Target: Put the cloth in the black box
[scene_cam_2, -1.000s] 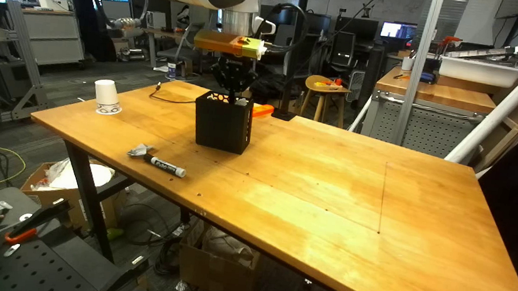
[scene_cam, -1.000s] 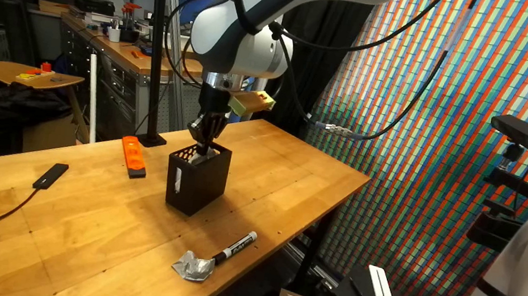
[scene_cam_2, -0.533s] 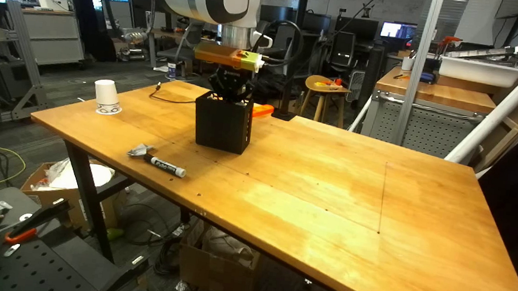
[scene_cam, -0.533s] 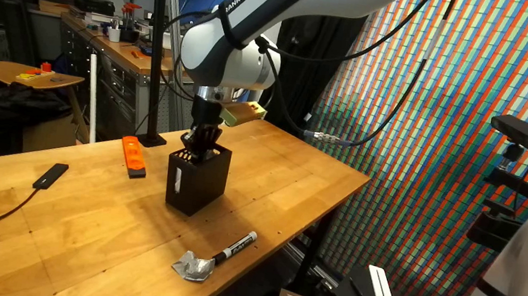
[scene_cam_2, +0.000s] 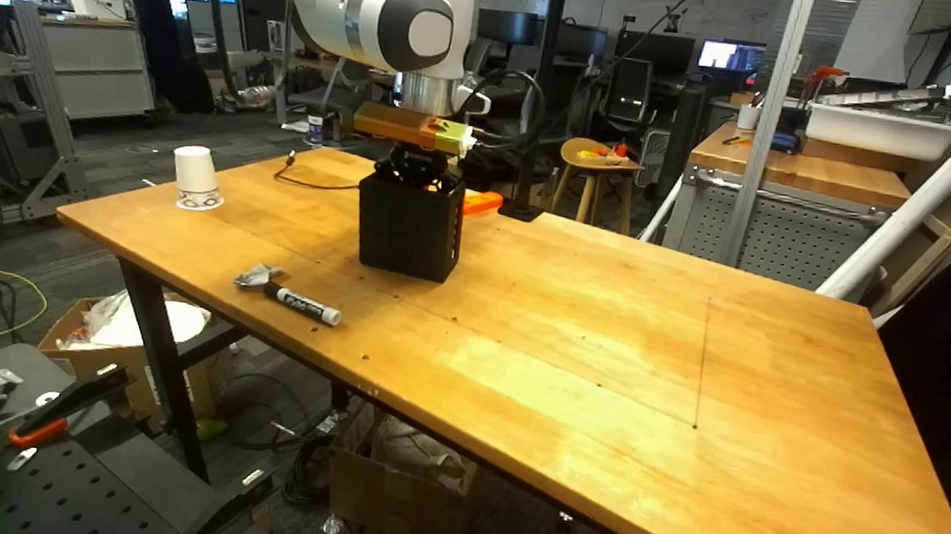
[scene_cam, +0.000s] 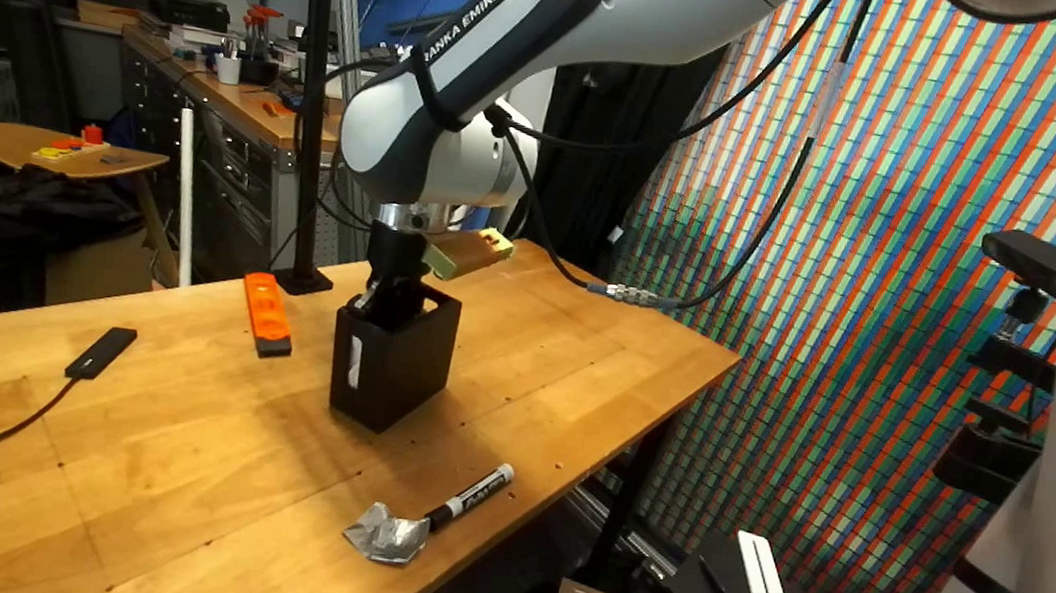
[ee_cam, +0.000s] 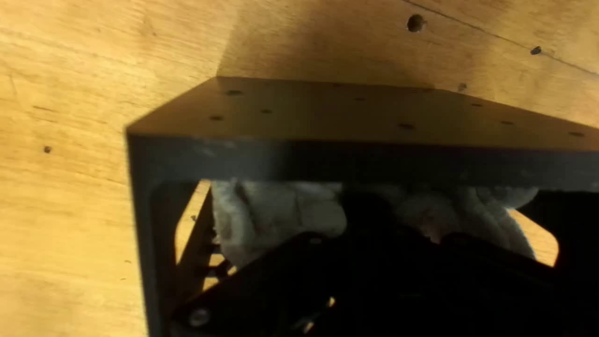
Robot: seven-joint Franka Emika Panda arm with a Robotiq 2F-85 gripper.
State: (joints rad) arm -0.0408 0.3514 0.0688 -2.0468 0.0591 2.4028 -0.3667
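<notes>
Evidently the claw [ee_cam: 367, 210] was down inside the black box [scene_cam: 403, 372], with only its upper parts showing above the rim in both exterior views. It was shut, but we could not tell whether it gripped anything, because its fingertips were lost in the dark interior. In the wrist view we saw the cloth [ee_cam: 278, 206], pale and bunched, inside the box, with folds on both sides of the claw. The box stood upright on the wooden table [scene_cam_2: 608, 341]. Near it, in an exterior view, we made out an orange bar [scene_cam: 266, 305] lying flat, and farther off a slim black device [scene_cam: 101, 353]. Close to the table's edge lay a marker [scene_cam_2: 304, 305], a crumpled silvery scrap [scene_cam: 386, 533] at its dark end. Well apart from the box, a white cup [scene_cam_2: 196, 175] stood mouth down.
</notes>
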